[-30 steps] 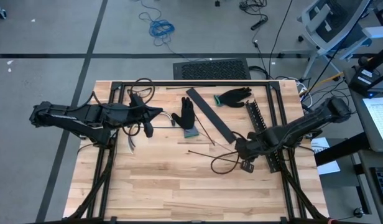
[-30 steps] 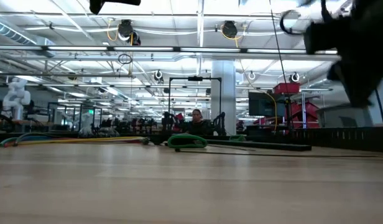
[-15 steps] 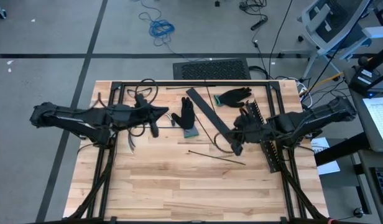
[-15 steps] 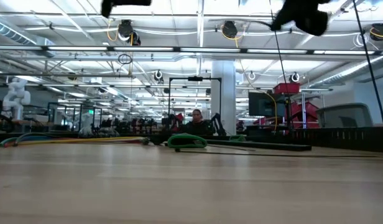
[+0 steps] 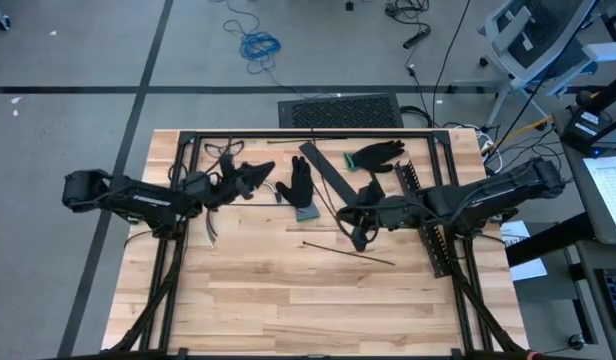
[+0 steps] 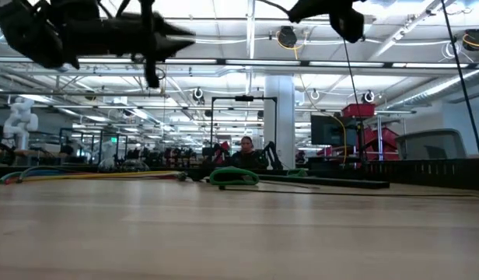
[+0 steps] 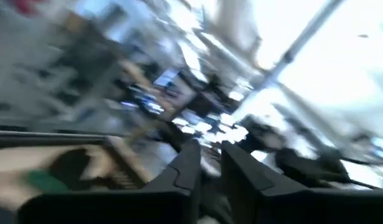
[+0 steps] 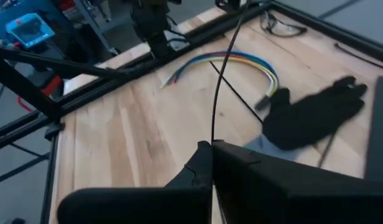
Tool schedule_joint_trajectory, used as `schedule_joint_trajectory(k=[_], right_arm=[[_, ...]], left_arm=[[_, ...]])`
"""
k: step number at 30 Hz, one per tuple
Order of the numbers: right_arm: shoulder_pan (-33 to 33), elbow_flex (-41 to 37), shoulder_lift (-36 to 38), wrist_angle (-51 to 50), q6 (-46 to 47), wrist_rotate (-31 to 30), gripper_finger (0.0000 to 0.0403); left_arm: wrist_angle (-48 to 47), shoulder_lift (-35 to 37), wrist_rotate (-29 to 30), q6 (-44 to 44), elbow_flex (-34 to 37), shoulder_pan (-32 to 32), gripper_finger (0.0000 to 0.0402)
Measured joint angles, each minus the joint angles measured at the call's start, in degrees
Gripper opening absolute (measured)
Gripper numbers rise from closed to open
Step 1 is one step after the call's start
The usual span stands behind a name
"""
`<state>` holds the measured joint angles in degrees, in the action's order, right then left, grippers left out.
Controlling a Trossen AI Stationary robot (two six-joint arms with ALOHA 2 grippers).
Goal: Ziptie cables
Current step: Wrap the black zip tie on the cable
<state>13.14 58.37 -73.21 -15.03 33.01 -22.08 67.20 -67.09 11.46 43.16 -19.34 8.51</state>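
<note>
Lying on the wooden desk (image 5: 288, 290), the cables (image 8: 235, 64) form a curved bundle of yellow, blue, green and white wires near the left side. In the high view only two short pieces of them (image 5: 209, 230) are seen, a pale end just below the left arm and a curved end between the left gripper and the black glove.

The left hand (image 5: 256, 176) hangs above the desk, a little beyond the cables and toward the middle, pointing at a black glove (image 5: 301, 185). It does not touch the cables. Its two fingers (image 7: 190, 165) stand close together with a narrow gap between them, and nothing is seen between them.

The right hand (image 5: 356, 214) is over the middle of the desk, well apart from the cables, which lie across the desk in front of it, beyond the black glove (image 8: 313, 115). Its fingers are pressed together on a thin black zip tie (image 8: 217, 93), which stands up from the fingertips. Another thin black tie (image 5: 348, 252) lies flat on the desk near this hand. A long black strip (image 5: 323, 165) lies slanted beside the glove, and a second black glove (image 5: 376, 154) rests near the far edge.
</note>
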Motion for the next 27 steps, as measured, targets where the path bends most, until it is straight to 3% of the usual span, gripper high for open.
schedule_joint_trajectory(k=[4,9,12,19,27], right_arm=[[-1.5,0.0,-3.1,7.9,-2.3,3.0,0.0],[-3.0,0.0,-6.9,16.9,-3.9,8.4,0.0],[-3.4,0.0,-8.3,19.8,-4.2,10.1,0.0],[-3.8,0.0,-11.0,24.0,-5.4,12.1,0.0],[-5.0,0.0,-11.1,25.0,-5.4,14.5,0.0]], left_arm=[[-0.3,1.2,-8.4,-0.6,-5.3,0.1,0.0116],[-0.8,2.0,-9.4,-10.1,-9.1,1.6,0.0174],[-2.4,2.1,-9.8,-8.4,-9.9,3.7,0.0195],[-6.7,2.1,-21.7,4.6,-9.8,5.7,0.0203],[-6.2,2.8,-22.3,4.5,-9.8,5.7,0.0203]])
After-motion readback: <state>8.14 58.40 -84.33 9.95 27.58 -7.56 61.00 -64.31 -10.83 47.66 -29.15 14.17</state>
